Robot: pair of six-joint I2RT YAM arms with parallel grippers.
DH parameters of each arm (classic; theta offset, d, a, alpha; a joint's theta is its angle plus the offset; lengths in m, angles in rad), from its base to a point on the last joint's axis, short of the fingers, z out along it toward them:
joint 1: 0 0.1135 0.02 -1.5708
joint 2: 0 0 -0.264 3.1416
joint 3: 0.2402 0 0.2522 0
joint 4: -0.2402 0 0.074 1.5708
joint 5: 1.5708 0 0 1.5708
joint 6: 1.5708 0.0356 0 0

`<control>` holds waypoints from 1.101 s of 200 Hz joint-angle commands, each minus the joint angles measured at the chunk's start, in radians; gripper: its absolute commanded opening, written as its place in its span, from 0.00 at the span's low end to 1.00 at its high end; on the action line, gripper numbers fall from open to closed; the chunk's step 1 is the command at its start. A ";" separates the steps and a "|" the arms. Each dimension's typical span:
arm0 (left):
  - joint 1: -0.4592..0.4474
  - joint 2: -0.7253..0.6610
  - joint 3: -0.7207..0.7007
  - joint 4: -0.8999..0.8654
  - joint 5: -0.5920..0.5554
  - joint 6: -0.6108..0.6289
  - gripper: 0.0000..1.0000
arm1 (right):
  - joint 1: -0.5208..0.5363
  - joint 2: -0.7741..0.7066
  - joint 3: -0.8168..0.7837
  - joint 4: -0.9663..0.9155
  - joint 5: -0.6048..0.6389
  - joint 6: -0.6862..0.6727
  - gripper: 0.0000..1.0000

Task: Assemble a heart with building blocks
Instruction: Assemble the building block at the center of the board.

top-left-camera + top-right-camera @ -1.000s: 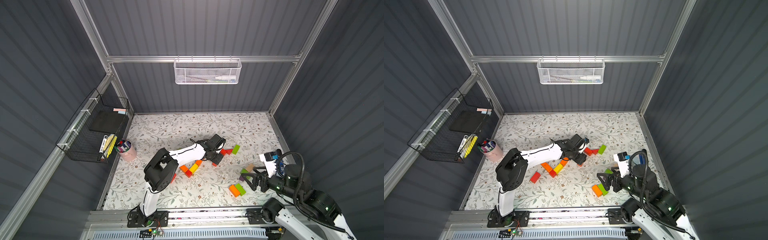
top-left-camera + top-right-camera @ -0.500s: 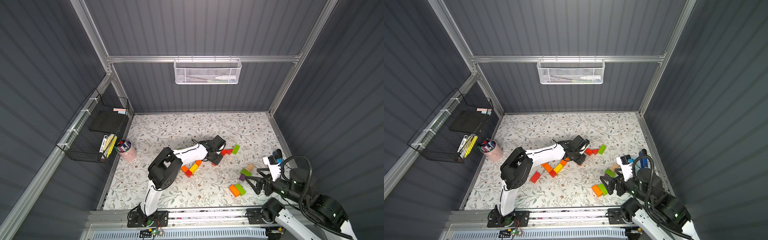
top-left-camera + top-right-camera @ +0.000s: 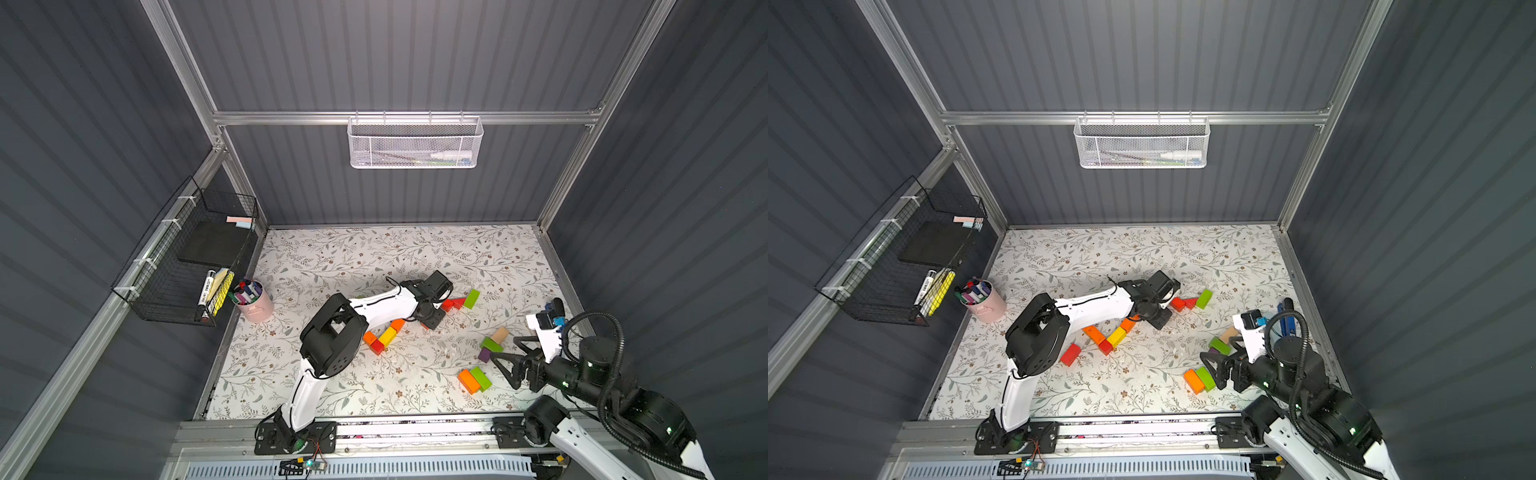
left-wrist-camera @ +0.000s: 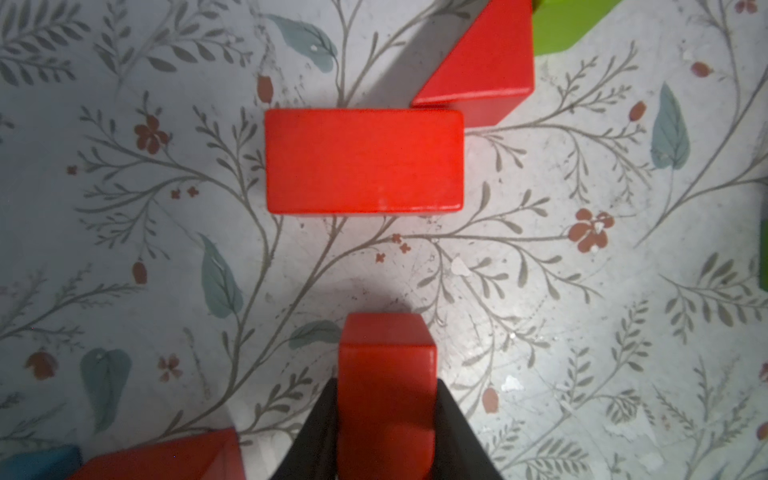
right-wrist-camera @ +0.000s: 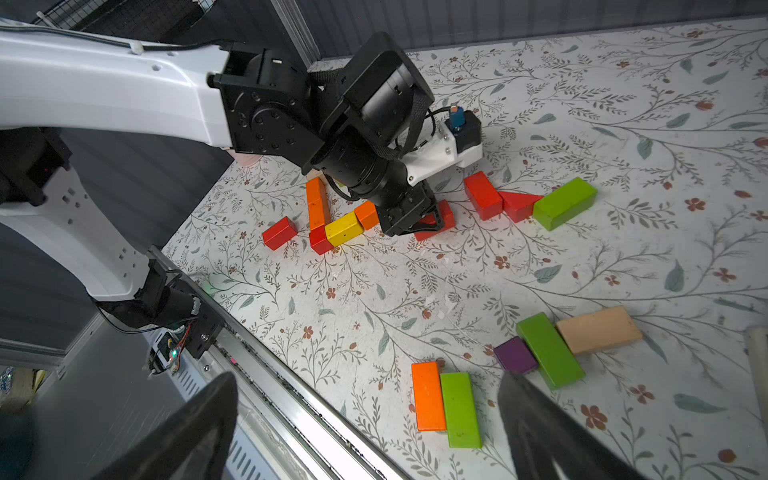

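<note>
White worktop [image 3: 374, 257] patterned with grey-green leafy vines and small rust-red flowers. On it: a bright red rectangular wooden brick [image 4: 363, 160], a red triangular wooden wedge [image 4: 490, 62], a lime-green long wooden brick [image 5: 564, 203], a yellow wooden brick [image 5: 343, 228], an orange flat wooden brick [image 5: 428, 395], a purple wooden cube [image 5: 515, 355] and a plain tan wooden brick [image 5: 598, 330]. The black left claw [image 4: 386, 407] flanks a small red wooden block [image 4: 386, 357]. A pale pink metal cup [image 3: 254, 307] holds multicoloured marker pens [image 3: 245, 289]. The ribbed walls [image 3: 415, 62] are dark slate grey.

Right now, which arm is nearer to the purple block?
Right. The right arm's open jaws are just beside the purple block; the left arm's jaws grip a red block well away.
</note>
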 commanded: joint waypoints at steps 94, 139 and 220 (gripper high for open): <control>-0.003 0.078 0.106 -0.049 -0.029 0.008 0.29 | 0.002 -0.017 -0.020 0.007 0.004 -0.009 0.99; 0.005 0.090 0.110 -0.051 -0.044 0.010 0.29 | 0.003 -0.021 -0.021 0.009 0.009 -0.009 0.98; 0.026 0.092 0.107 -0.033 -0.046 0.019 0.29 | 0.003 -0.024 -0.023 0.008 0.009 -0.006 0.98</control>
